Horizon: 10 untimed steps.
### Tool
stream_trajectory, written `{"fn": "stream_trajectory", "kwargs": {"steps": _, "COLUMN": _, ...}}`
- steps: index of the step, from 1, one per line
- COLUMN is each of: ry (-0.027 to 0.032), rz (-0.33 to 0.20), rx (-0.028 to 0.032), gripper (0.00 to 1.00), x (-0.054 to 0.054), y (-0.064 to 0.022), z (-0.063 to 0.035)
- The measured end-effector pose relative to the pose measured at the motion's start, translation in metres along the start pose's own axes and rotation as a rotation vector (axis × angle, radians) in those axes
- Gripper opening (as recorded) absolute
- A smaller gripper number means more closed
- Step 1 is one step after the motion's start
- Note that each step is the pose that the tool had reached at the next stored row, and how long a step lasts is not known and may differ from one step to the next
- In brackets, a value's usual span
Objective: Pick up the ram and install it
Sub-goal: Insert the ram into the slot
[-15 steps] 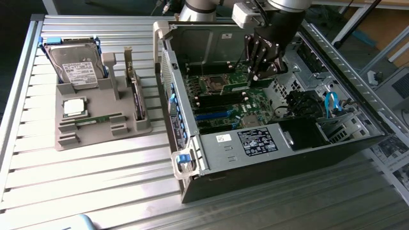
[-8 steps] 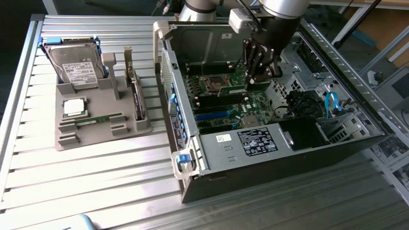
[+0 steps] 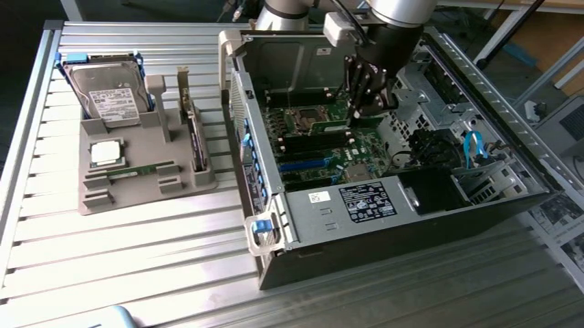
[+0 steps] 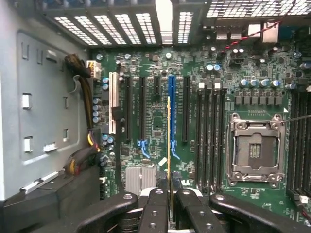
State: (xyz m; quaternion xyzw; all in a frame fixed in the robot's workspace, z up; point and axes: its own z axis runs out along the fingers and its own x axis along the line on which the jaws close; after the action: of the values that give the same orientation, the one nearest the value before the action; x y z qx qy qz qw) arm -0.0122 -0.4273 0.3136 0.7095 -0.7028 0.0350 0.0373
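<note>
The gripper point(image 3: 370, 109) was inside the open computer case point(image 3: 273, 225), over the motherboard point(image 3: 360, 154) and toward the case's far end in the exterior view. In the wrist view its fingers point(image 4: 187, 204) were drawn nearly together, pinching the ram point(image 4: 168, 145) between them. The stick showed edge-on as a thin line running out from the pads, parallel to the long slots on the board. It appeared clear of the board and not seated; how high it hung could not be told.

The ram's edge lay in line with the blue slot point(image 4: 171, 111). The black memory slots point(image 4: 210, 136) sat between that blue slot and the open processor socket point(image 4: 256, 148). Some of this offset may have been a matter of viewing angle.

Judgement: the step in hand was lining the ram up over a memory slot.
- The stick needed to stay upright and parallel to the slot.
- It needed a sideways correction toward the socket until its edge sat over a black slot, not the blue one.
- The descent was best kept slow and straight, since a thin board in a pinch grip could tilt or slip if one end touched first.
- Whether the slot's end latches were open could not be told.

On the exterior view's left, the grey tray point(image 3: 100, 198) held a second stick point(image 3: 141, 171), the processor chip point(image 3: 105, 152) and the hard drive point(image 3: 109, 96), well apart from the case.
</note>
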Motion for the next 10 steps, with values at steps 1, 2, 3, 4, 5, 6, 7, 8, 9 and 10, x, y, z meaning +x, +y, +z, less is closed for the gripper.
{"fn": "stream_trajectory", "kwargs": {"steps": 1, "ry": 0.0, "rz": 0.001, "rx": -0.0001, "gripper": 0.13, "x": -0.0008, "y": 0.0002, "z": 0.0006}}
{"fn": "stream_trajectory", "kwargs": {"steps": 2, "ry": -0.0001, "rz": 0.003, "rx": -0.0003, "gripper": 0.13, "x": -0.0014, "y": 0.0005, "z": 0.0013}}
{"fn": "stream_trajectory", "kwargs": {"steps": 3, "ry": -0.0001, "rz": 0.006, "rx": -0.0006, "gripper": 0.13, "x": -0.002, "y": 0.0015, "z": 0.0024}}
{"fn": "stream_trajectory", "kwargs": {"steps": 4, "ry": -0.0002, "rz": 0.007, "rx": -0.0007, "gripper": 0.13, "x": -0.0023, "y": 0.0023, "z": 0.0032}}
{"fn": "stream_trajectory", "kwargs": {"steps": 5, "ry": -0.0001, "rz": 0.009, "rx": -0.0009, "gripper": 0.13, "x": -0.0025, "y": 0.0033, "z": 0.0041}}
{"fn": "stream_trajectory", "kwargs": {"steps": 6, "ry": 0.0, "rz": 0.011, "rx": -0.0011, "gripper": 0.13, "x": -0.0029, "y": 0.0044, "z": 0.0053}}
{"fn": "stream_trajectory", "kwargs": {"steps": 7, "ry": 0.0, "rz": 0.013, "rx": -0.0013, "gripper": 0.13, "x": -0.0036, "y": 0.0049, "z": 0.0062}}
{"fn": "stream_trajectory", "kwargs": {"steps": 8, "ry": 0.0, "rz": 0.014, "rx": -0.0015, "gripper": 0.13, "x": -0.0044, "y": 0.005, "z": 0.0068}}
{"fn": "stream_trajectory", "kwargs": {"steps": 9, "ry": -0.0001, "rz": 0.015, "rx": -0.0015, "gripper": 0.13, "x": -0.0057, "y": 0.0051, "z": 0.0074}}
{"fn": "stream_trajectory", "kwargs": {"steps": 10, "ry": -0.0001, "rz": 0.016, "rx": -0.0016, "gripper": 0.13, "x": -0.0072, "y": 0.0051, "z": 0.0079}}
